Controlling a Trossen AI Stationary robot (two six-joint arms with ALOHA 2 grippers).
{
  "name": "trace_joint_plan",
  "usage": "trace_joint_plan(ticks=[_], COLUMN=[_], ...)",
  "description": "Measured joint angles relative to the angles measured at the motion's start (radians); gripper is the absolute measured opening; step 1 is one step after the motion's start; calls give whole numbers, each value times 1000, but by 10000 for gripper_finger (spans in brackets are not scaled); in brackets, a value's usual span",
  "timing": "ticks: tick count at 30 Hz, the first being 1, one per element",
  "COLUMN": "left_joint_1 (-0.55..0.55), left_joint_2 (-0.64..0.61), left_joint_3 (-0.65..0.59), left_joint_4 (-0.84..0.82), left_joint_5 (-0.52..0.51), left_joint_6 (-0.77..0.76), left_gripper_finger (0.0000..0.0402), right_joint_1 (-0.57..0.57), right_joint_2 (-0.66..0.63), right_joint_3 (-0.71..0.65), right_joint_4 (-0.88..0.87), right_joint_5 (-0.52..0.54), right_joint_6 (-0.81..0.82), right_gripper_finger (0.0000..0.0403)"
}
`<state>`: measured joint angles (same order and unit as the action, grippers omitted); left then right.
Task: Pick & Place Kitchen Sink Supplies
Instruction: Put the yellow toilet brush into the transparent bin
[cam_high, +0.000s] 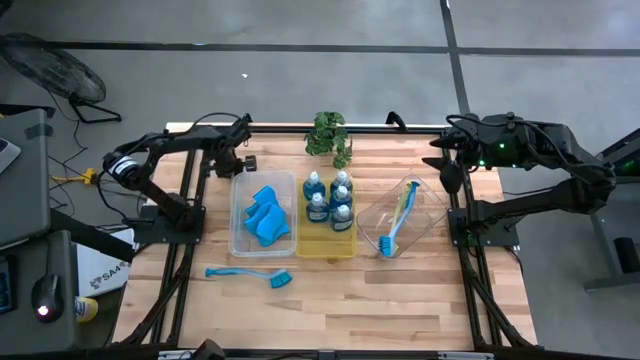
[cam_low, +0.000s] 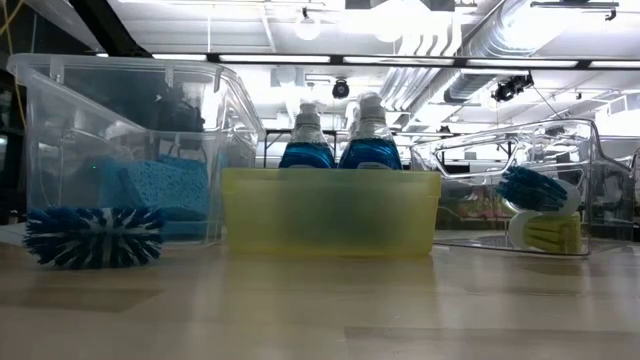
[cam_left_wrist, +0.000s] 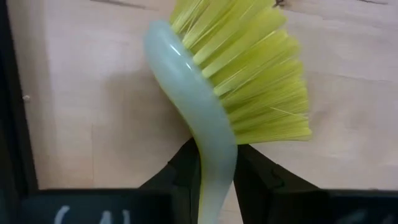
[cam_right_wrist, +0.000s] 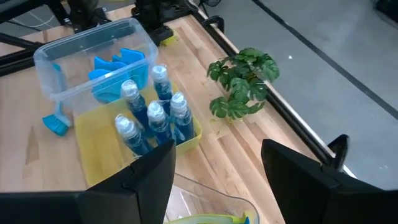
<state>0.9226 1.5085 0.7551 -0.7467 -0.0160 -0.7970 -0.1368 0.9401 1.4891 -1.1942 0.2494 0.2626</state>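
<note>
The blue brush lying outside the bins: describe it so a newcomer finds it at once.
Start at the clear bin holding blue sponges, left of the yellow tray. Just in front of it, flat on the bare wooden table, lies the blue dish brush, the only blue brush outside any container.

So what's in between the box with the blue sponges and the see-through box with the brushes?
The yellow tray sits between the sponge box and the brush box, holding the blue soap bottles. The high view shows it best.
</note>
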Motion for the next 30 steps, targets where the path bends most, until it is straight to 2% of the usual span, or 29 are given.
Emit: trace_joint_plan(ticks=[9, 14, 21, 28, 30], left_joint_1=[6, 38, 60, 60, 60], left_joint_2=[2, 1, 1, 0, 0], left_joint_3=[155, 254, 439, 699, 773], left_joint_4=[-112, -178, -215, -229, -221], left_joint_5=[-103, -125, -100, -96, -64], left_joint_6=[99, 156, 282, 436, 488], left_gripper_finger=[63, 63, 63, 63, 63], right_joint_1=[0, 0, 0, 0, 0], right_joint_2=[1, 1, 4, 28, 46], right_joint_3=[0, 0, 0, 0, 0], right_joint_4=[3, 19, 102, 168, 205], right_joint_5=[41, 55, 74, 99, 104], right_joint_6=[27, 52, 53, 52, 49], right_gripper_finger=[232, 232, 232, 232, 232])
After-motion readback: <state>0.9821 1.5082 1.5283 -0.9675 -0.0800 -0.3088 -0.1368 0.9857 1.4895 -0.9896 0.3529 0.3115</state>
